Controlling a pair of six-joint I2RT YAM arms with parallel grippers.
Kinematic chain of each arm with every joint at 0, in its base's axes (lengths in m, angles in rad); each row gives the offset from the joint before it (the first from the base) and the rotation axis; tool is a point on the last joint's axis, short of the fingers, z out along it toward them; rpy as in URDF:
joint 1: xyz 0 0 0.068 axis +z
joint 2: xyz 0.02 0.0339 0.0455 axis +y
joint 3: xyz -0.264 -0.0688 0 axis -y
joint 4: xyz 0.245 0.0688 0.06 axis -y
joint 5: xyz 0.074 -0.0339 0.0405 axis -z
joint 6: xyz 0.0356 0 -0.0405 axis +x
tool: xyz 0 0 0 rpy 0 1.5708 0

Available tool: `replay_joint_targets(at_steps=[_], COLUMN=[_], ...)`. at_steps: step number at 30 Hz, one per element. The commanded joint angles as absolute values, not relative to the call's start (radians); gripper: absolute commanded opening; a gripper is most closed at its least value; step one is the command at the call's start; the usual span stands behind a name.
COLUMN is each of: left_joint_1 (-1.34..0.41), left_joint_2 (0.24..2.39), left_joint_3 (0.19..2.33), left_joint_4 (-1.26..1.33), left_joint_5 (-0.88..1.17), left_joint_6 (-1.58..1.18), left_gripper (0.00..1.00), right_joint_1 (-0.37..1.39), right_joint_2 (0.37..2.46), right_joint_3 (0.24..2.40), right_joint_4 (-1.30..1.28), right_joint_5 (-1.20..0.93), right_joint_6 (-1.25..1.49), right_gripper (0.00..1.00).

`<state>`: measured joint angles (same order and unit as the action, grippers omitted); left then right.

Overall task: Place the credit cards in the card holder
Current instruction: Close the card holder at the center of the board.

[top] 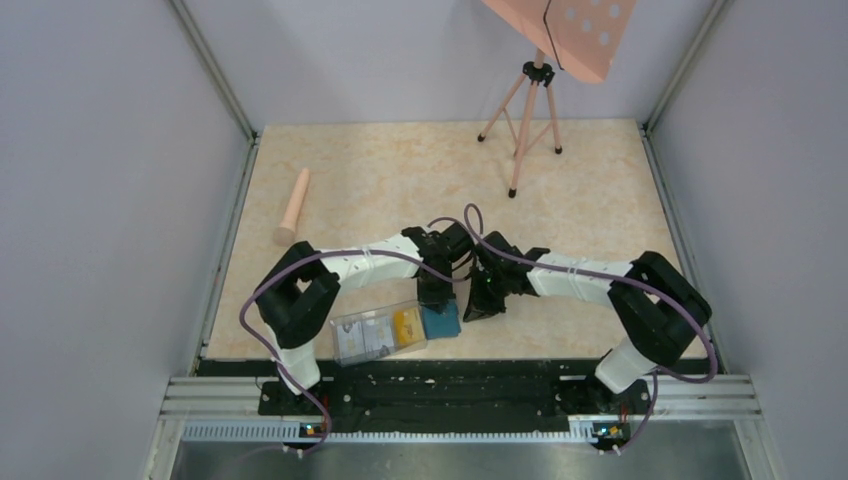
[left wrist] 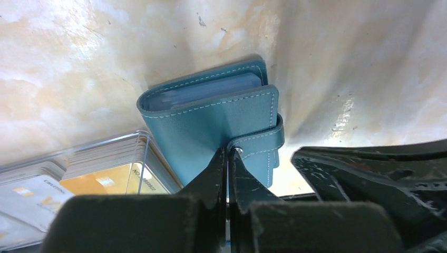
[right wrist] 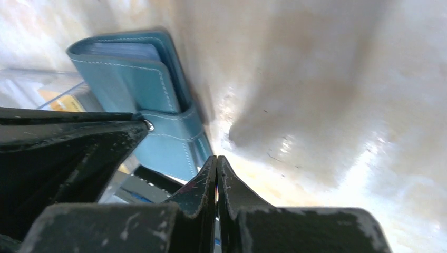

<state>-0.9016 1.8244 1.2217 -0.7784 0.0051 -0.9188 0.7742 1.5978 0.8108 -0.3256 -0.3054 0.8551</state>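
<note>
Grey walls close in a pale, marbled beige desk (top: 400,170), with a metal rail (top: 460,395) along its near edge. At the back stands a pink tripod (top: 525,120) under a pink perforated panel (top: 580,30) that the top of the overhead view cuts off. A pink rod (top: 293,205) lies alone toward the left wall.

Near the front edge sits a clear plastic box (top: 378,333). The credit cards (left wrist: 105,182) are inside it, some yellow-orange and some pale, and their print is too small to read. The card holder (left wrist: 211,121) lies on the desk just beside the box's right end. It is folded shut, with its snap tab (left wrist: 261,139) wrapped over the edge. From above, the left gripper hides only the back part of it and most of the teal shows.

The left arm (top: 350,268) and right arm (top: 580,275) both bend inward and meet over the holder, wrists tipped down.

The left jaws are pressed together, their tips against the end of the snap tab. Whether any of the tab is caught between them cannot be made out.

The right jaws are also pressed together, on nothing. Their tips are low over bare desk just off the holder's tab edge, close beside the other wrist.
</note>
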Motion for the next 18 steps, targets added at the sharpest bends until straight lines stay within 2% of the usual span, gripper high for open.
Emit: replay_joint_targets(at_steps=[1,18], left_joint_1=[-1.020,-1.006], left_joint_2=[1.900,1.823], left_joint_3=[1.215,1.251], left_joint_4=[-0.831,-0.849], left_joint_5=[-0.093,-0.087], left_joint_6=[-0.917,-0.912], left_gripper=[0.00,0.00], right_joint_1=[0.836,0.834], right_joint_2=[1.472,1.449], right_joint_3=[0.846,0.827], right_joint_4=[-0.247,-0.113], right_joint_5=[-0.193,-0.241], right_joint_6=[0.835,0.847], right_gripper=[0.00,0.00])
